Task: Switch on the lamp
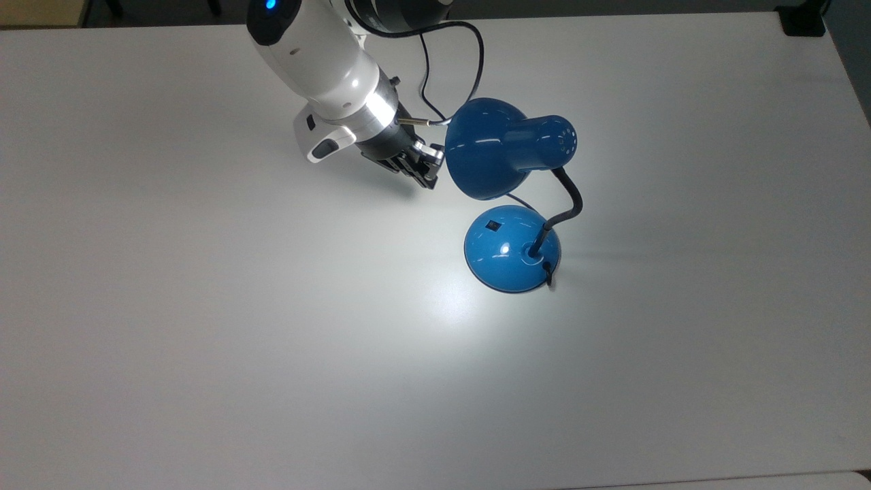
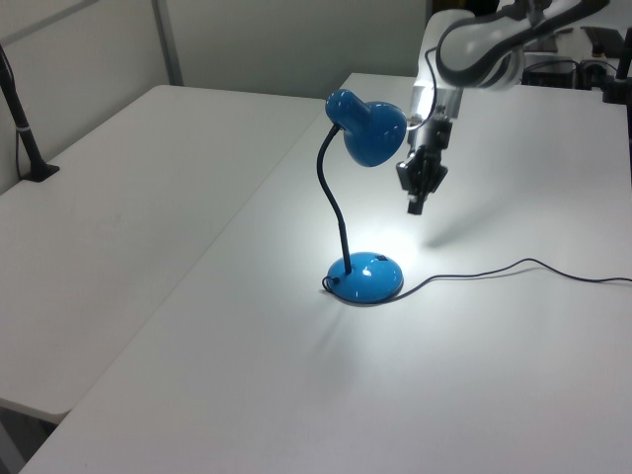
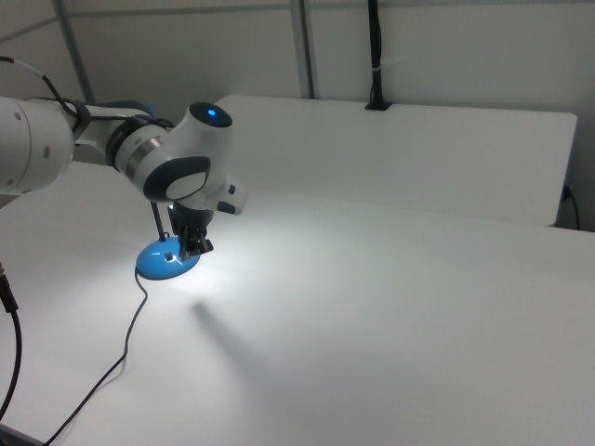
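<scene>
no readable text, labels or numbers anywhere.

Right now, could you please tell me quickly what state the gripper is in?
Gripper: fingers together, holding nothing, raised off the table beside the lit lamp.

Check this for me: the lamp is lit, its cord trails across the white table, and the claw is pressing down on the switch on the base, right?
Not quite. The lamp is lit and its cord trails across the table, but the claw hangs in the air beside the shade, clear of the base switch. The left view shows the gap.
</scene>
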You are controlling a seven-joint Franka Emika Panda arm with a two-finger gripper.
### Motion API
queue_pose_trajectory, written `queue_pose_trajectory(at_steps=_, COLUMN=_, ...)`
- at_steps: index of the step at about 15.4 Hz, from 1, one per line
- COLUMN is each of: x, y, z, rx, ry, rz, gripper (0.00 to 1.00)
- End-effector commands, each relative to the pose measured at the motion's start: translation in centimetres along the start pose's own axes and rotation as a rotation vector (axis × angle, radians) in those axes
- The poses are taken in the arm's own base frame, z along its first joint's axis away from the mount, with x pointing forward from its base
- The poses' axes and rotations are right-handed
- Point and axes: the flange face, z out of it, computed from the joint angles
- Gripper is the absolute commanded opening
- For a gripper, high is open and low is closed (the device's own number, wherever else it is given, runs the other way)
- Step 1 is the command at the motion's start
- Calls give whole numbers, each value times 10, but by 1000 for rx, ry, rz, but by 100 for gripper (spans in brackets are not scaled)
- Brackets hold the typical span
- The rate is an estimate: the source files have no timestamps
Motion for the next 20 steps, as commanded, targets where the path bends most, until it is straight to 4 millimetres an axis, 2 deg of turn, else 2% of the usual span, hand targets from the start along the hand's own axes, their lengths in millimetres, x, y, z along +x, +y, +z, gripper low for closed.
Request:
queue_pose_trajectory(at_steps=1, x=2, y=31, z=-36, rx=-167, ry=-51, rz=-52, gripper=35)
queue_pose_trajectory(at_steps=2, x=5, y=40, z=-48, rx=-198, ry=-49, rz=-64, gripper=45)
queue_pose_trajectory(at_steps=5, x=4, y=54, z=-93, rx=-264, ry=-15, rz=-151, gripper=90)
queue_pose_trajectory(at_steps=6, x=3, y=58, z=-105, rx=-284, ry=-1, rz=-174, gripper=100)
queue_pose_trajectory(at_steps=8, x=-1, y=68, z=-132, rx=-326, ry=37, rz=-216, gripper=100)
queue_pose_trajectory(at_steps=10, x=-7, y=68, z=-154, rx=-387, ry=72, rz=-256, gripper=100)
queue_pose_trajectory(at_steps=11, x=-10, y=66, z=-163, rx=-448, ry=82, rz=-304, gripper=100)
queue_pose_trajectory(at_steps=12, x=-10, y=60, z=-180, rx=-485, ry=107, rz=-347, gripper=100)
queue_pose_trajectory(at_steps=15, x=-10, y=46, z=-218, rx=-499, ry=158, rz=-375, gripper=100)
queue_pose_trajectory(at_steps=18, x=-12, y=39, z=-237, rx=-497, ry=178, rz=-390, gripper=100)
queue_pose_trajectory(at_steps=20, x=-15, y=34, z=-237, rx=-488, ry=170, rz=-390, gripper=100)
